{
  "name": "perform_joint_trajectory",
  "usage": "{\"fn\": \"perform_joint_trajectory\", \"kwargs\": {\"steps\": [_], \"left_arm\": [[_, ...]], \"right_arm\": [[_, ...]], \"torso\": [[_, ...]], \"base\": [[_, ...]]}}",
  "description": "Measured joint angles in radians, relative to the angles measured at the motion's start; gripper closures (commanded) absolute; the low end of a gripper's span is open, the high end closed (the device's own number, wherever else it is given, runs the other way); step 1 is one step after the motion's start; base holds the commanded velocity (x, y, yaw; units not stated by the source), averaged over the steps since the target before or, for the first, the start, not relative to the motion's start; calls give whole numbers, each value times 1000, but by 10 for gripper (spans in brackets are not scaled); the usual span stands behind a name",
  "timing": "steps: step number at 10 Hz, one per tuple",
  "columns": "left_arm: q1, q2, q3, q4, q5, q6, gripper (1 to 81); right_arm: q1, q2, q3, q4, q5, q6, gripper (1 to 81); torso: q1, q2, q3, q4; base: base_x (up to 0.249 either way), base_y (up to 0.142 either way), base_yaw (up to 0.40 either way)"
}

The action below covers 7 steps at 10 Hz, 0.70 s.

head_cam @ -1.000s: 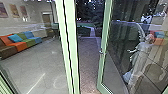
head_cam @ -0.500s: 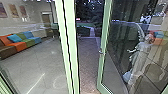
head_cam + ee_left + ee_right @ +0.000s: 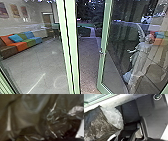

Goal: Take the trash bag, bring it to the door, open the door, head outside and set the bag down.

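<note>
1. Beyond the glass front lies the paved ground [image 3: 87,62], showing between a pale green post [image 3: 72,37] and the door [image 3: 104,37]. That green-framed leaf stands at an angle, and the way out looks open. I judge the robot to be at the exit, with the bag yet to be set down outside.
2. A coloured sofa [image 3: 18,42] shows at the head view's left; the glass may be mirroring it.
3. The trash bag [image 3: 95,121] is close to both wrists, a dark, shiny, creased film. It should be soft and floppy, probably light for its bulk, a little slippery, and easily torn if dragged on an edge. Its contents could sag or swing.
4. Pale, clear plastic [image 3: 114,117] bulges beside the dark film. It looks thin and crinkly; pinching it alone could let the rest slide. A deep hold on several gathered folds near the bag's mouth would be safest.
5. Whether the left claw or the right claw is open, or which one bears the bag, I cannot tell.
6. Smallest is the handle [image 3: 101,52] on the leaf's edge, which might snag loose film.
</note>
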<state>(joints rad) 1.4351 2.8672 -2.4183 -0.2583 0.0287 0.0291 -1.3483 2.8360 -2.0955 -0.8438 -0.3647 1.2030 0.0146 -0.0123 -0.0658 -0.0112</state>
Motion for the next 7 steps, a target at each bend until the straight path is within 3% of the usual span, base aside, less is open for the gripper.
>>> {"fn": "perform_joint_trajectory", "kwargs": {"steps": [4, 7], "left_arm": [[0, 0, -1, 1, -2, 0, 811], [0, 0, -1, 2, -2, 0, 811]], "right_arm": [[-4, 29, -50, 0, 1, -17, 10], [-4, 32, -58, 0, 1, -17, 10]], "torso": [[0, 0, 0, 0], [0, 0, 0, 0]], "base": [[0, 0, 0], [0, -90, 0]]}}
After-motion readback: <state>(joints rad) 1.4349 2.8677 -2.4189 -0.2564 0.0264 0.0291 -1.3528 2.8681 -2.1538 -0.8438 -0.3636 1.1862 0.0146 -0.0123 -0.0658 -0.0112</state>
